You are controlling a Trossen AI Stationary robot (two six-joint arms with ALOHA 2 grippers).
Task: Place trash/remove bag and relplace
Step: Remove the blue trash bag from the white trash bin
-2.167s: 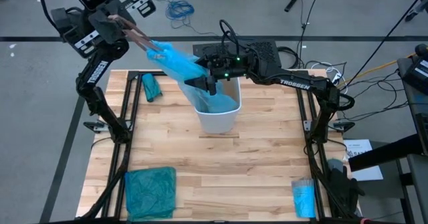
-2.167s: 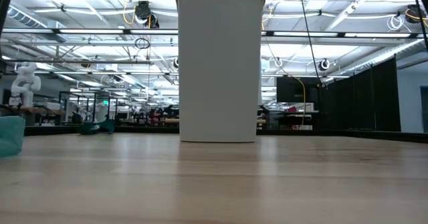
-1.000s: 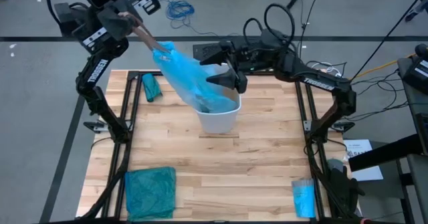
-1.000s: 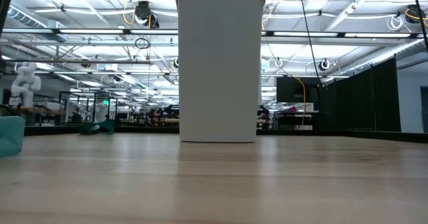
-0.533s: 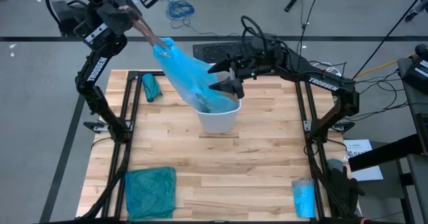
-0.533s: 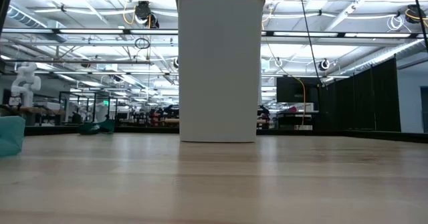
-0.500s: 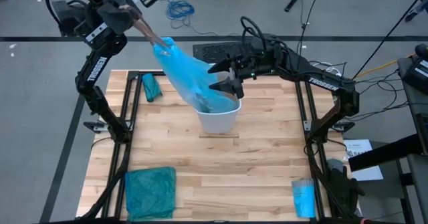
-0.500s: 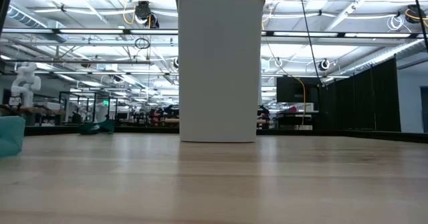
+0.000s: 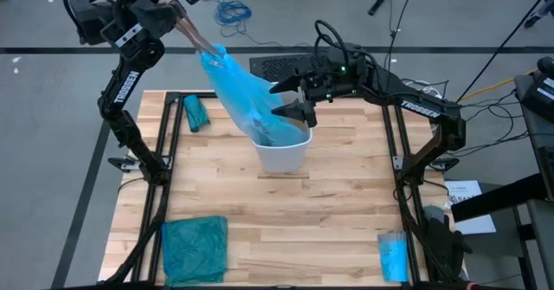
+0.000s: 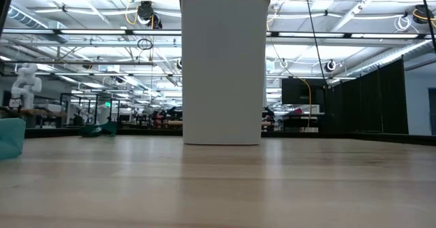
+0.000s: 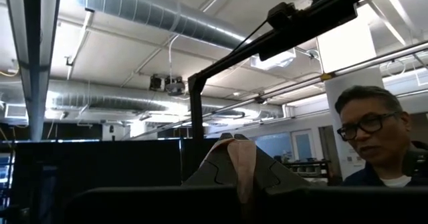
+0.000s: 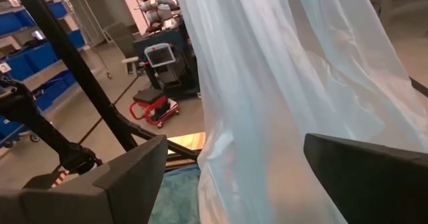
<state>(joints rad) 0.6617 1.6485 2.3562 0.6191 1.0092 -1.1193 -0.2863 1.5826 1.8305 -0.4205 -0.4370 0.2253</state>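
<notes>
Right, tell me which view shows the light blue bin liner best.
The high view: the light blue bin liner shows whole, stretched from the shut left claw down into the white bin. The right wrist view shows only a close sheet; the low and left wrist views show none.

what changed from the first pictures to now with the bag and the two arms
The left gripper, shut on the bag, has moved its top a little back and toward the middle, at about the same height. The right gripper came off the bag near the bin's rim, drew back to the right, and now waits beside it, jaws open. The bin, the folded teal bag and the small roll stayed put.
</notes>
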